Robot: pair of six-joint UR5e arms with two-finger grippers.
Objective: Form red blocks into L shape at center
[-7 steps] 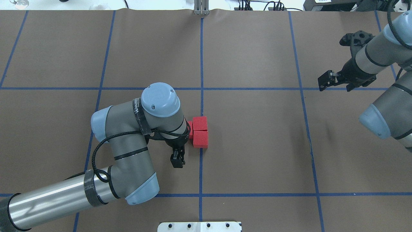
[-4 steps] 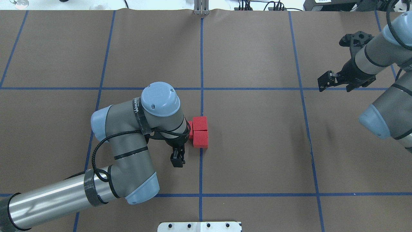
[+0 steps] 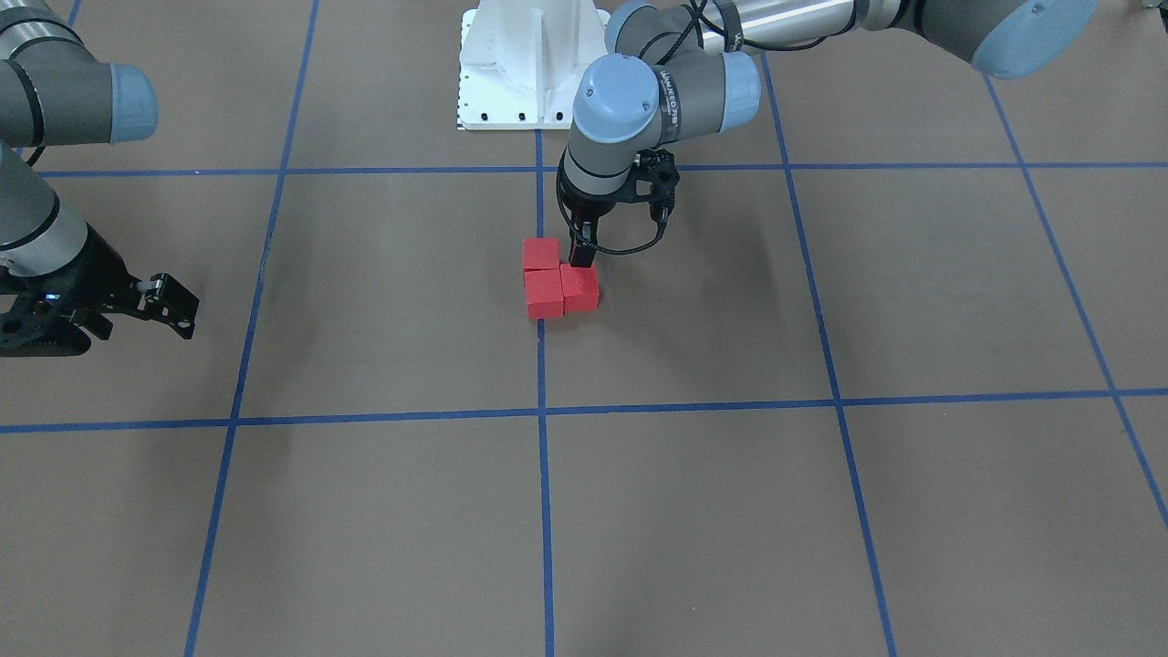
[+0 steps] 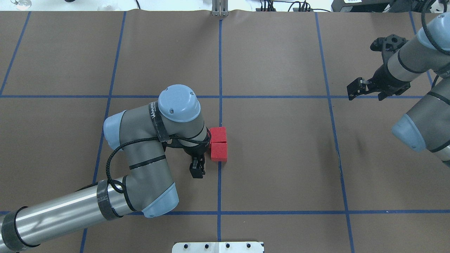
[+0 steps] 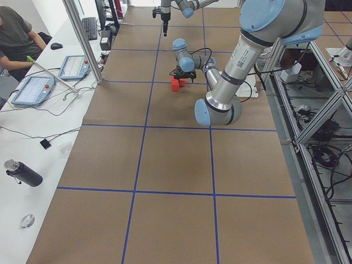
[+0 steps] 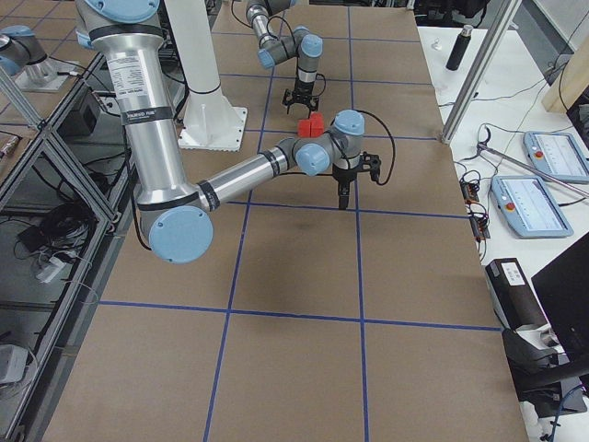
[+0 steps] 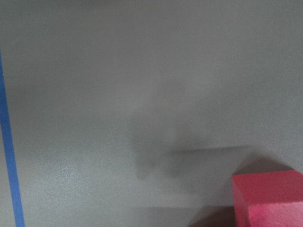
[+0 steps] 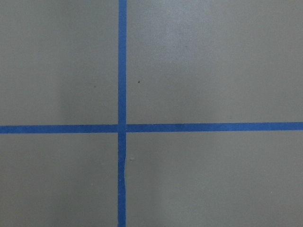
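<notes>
Task object: red blocks (image 3: 553, 281), three small matte red cubes with plain faces, set together in an L.
Location: on the brown paper-covered table (image 3: 821, 511), astride the central blue tape line (image 3: 544, 474), in the middle row of the grid.
Layout: the corner block (image 3: 544, 295) lies farthest from the robot. The second block (image 3: 540, 253) abuts it on the robot's side, along the tape line. The third block (image 3: 579, 288) abuts it toward the robot's left.
Appearance: the third block sits slightly askew, a little toward the robot, and we see no gap at either joint. In the overhead view the third block is hidden under the left wrist.
Key relation: the left gripper (image 3: 581, 255) points straight down at the third block's robot-side edge. We cannot tell whether it touches the block.
Left fingers: in the front-facing view they read as one narrow dark bar, so we cannot tell their spread. The left wrist view shows only one red cube, at its lower right edge.
Right gripper (image 4: 353, 89): well apart, toward the table's right end, so the left arm is nearer. We cannot tell its finger spread either.
Assessment: we judge the L nearly formed. The coming move calls for a small push away from the robot, to square the third block.
</notes>
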